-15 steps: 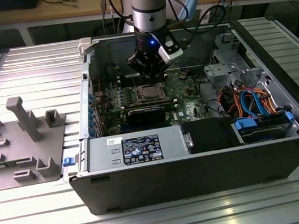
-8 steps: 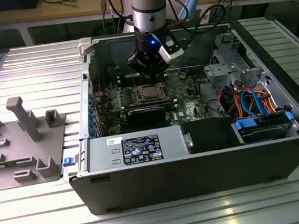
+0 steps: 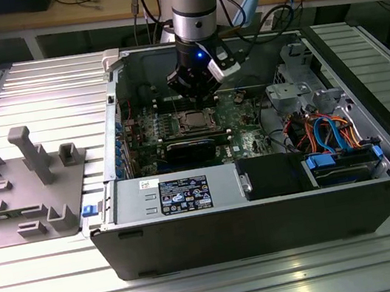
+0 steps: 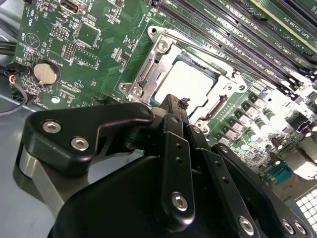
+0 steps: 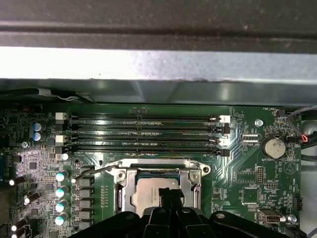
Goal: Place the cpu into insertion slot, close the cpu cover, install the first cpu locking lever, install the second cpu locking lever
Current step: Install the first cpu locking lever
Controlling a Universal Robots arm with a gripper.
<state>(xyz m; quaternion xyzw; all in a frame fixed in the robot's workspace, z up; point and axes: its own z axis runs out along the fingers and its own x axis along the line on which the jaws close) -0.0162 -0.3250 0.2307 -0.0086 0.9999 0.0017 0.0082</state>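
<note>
Over mid motherboard in open PC case | gripper hangs just above cpu | fingers pinched narrow, holding nothing | cpu sits in insertion slot, cpu cover down around it

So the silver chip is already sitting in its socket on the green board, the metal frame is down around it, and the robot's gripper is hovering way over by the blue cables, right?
Not quite. The cpu is in the insertion slot with the cpu cover down around it, but the gripper is directly above that socket, as both wrist views show, not by the blue cables.
</note>
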